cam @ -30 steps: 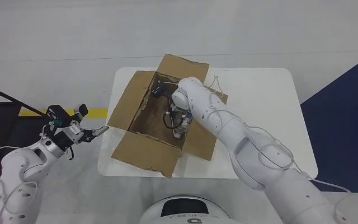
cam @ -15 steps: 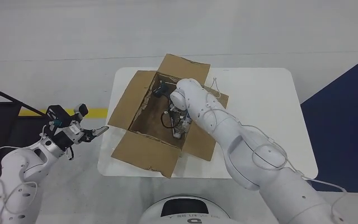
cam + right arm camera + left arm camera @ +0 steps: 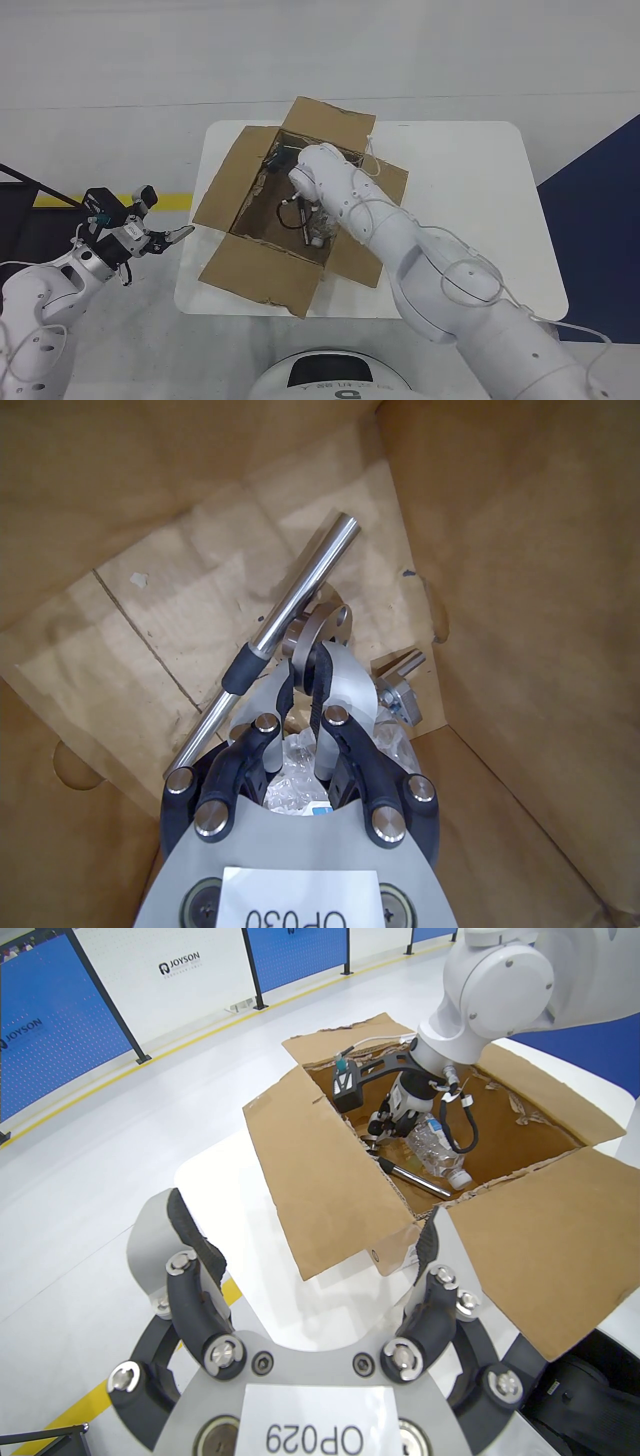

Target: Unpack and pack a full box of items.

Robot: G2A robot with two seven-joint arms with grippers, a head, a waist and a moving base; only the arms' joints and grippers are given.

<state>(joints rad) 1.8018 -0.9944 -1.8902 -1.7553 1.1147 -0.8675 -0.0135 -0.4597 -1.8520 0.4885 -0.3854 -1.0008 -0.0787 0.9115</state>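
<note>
Box [image 3: 262, 262] of brown cardboard stands with its flaps spread open on the left part of the white table [image 3: 470, 190] in the top view. The right gripper [image 3: 312, 230] is down inside it. The left gripper [image 3: 168, 238] hangs beyond the table's left edge, apart from the box.

In the left wrist view, the left gripper [image 3: 310, 1248] stands wide, with nothing between its fingers [image 3: 192, 1233], and faces the box [image 3: 320, 1188] from outside. Inside, the right gripper [image 3: 382, 1128] is low near the middle of the box. A crumpled clear plastic bottle [image 3: 437, 1155] lies on its side just beside it, and a steel rod [image 3: 417, 1180] lies next to the bottle.

In the right wrist view, the right gripper [image 3: 305, 680] is narrowed onto the rim of a round metal flange [image 3: 325, 627], which stands on edge between the pads. The steel rod [image 3: 305, 580], with a dark sleeve partway along, runs aslant just beside the flange. A small metal bracket [image 3: 400, 697] lies near the box wall [image 3: 500, 600], and the plastic bottle [image 3: 295, 780] shows beneath the gripper.
</note>
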